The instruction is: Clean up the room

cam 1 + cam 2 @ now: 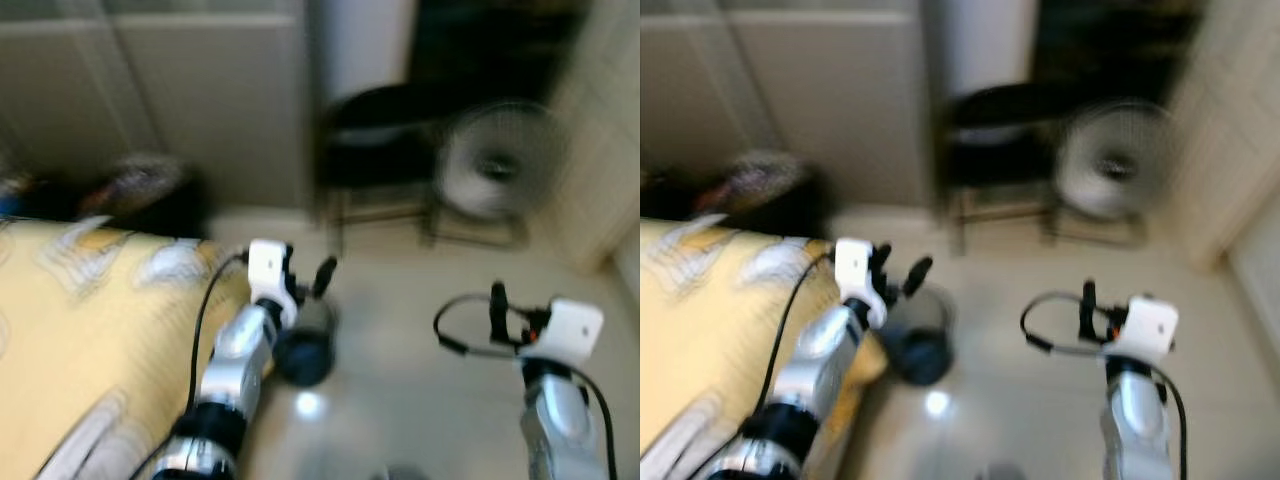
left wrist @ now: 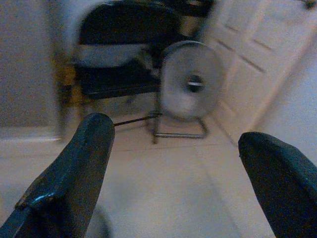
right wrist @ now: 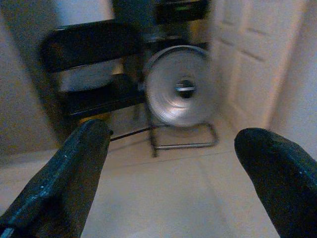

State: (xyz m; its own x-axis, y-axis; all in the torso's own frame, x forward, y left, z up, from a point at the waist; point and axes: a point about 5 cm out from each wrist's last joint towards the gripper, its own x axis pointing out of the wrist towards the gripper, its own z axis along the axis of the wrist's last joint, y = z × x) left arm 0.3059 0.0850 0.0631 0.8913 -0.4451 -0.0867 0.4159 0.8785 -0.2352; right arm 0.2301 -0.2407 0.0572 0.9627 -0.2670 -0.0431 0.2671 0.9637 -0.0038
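The picture is blurred. My left gripper (image 1: 310, 275) is held out over the floor beside the bed's edge, its fingers (image 2: 74, 168) spread open with nothing between them. Just below it a dark round bin (image 1: 305, 350) stands on the pale floor against the bed. My right gripper (image 1: 505, 315) hovers over bare floor further right, also open and empty, with a black cable looped beside it. Both wrist views look toward the fan (image 3: 181, 89) and the black chair (image 3: 94, 74).
A bed with a yellow patterned cover (image 1: 90, 320) takes up the left side. A dark heap (image 1: 140, 190) lies beyond it by the wall. A black chair (image 1: 375, 140) and a round floor fan (image 1: 495, 165) stand at the back. A white panelled door (image 3: 257, 59) is on the right.
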